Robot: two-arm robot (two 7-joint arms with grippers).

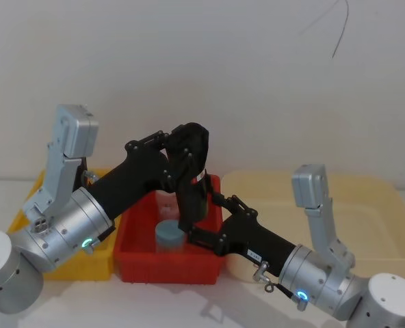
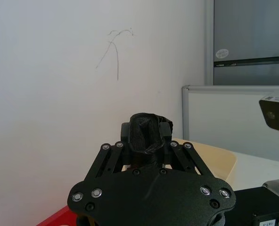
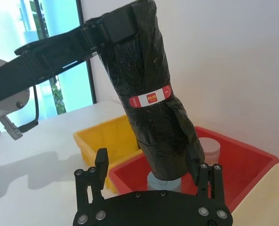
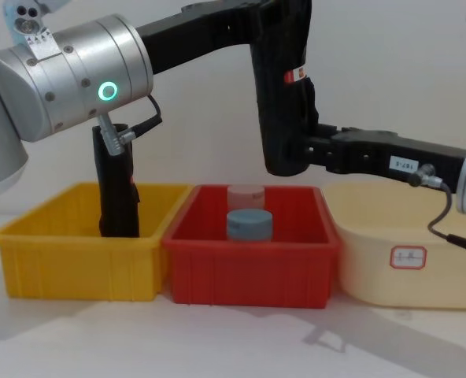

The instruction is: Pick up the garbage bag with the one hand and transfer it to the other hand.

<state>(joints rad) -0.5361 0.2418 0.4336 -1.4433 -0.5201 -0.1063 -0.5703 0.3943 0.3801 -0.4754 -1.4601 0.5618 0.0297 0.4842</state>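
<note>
The garbage bag [image 1: 189, 171], a glossy black roll with a red-and-white sticker [image 3: 151, 99], hangs nearly upright above the red bin [image 1: 137, 263]. My left gripper [image 1: 180, 145] is shut on its upper end, and the roll's top shows between the fingers [image 2: 146, 129]. My right gripper [image 3: 148, 162] reaches in from the right at the roll's lower end [image 4: 284, 150]. It is open, with one finger [image 3: 100, 165] clear of the plastic and the other [image 3: 196, 165] close against it.
In the red bin [image 4: 249, 260] stand a blue-lidded jar [image 4: 249, 223] and a pink-lidded jar [image 4: 245, 193], right below the roll. A second black roll [image 4: 116, 189] stands upright in the yellow bin [image 4: 75, 268]. A cream tub [image 4: 406, 276] sits on the right.
</note>
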